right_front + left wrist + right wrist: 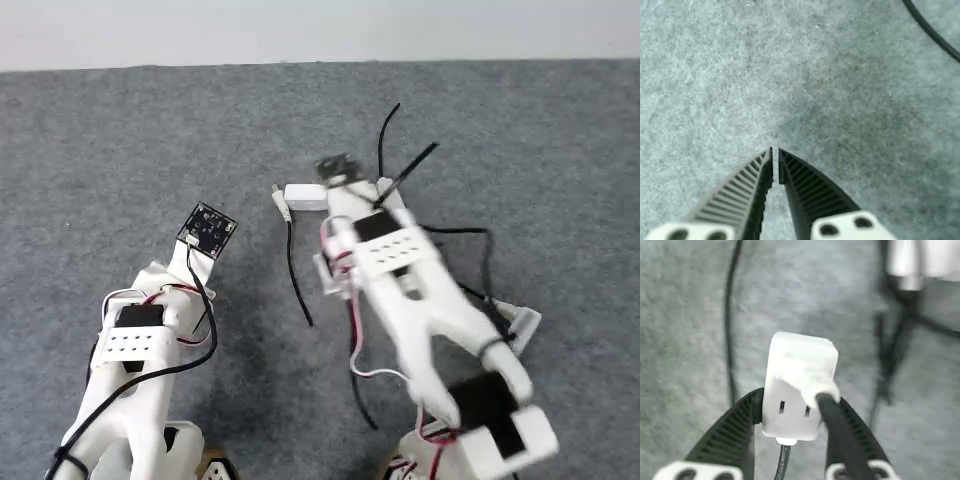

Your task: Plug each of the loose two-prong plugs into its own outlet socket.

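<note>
Socket: the white block sat pinched between the fingers of my right claw. Its two slots faced back toward my right wrist and its long axis ran straight away from the claw. A black cord left the socket from underneath. I took the white piece lying beside my right forearm for a loose plug; it was nearer my base than the socket, on the side away from my left arm. My left claw was pressed together on nothing, over bare carpet, well apart from the socket on its other side. I judged the plug nearer my right arm, whose claw was occupied, and the slots turned away from my left claw.
</note>
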Motion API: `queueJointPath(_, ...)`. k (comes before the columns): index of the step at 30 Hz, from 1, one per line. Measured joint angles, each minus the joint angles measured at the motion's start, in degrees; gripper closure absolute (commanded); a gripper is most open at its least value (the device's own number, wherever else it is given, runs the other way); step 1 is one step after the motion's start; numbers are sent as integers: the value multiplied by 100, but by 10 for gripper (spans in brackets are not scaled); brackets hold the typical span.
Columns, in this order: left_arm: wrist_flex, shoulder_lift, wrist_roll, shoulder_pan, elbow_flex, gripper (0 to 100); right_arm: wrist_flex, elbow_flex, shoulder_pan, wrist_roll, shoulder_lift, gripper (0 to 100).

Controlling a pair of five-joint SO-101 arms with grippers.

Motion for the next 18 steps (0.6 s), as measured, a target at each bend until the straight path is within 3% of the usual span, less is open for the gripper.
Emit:
queueJointPath(10,-18,0,0,0,0,988,1134,0,1881,1398,-1284,991)
queueJointPath(18,-18,0,0,0,0,988,1099,0,4835,2330,-1459,991)
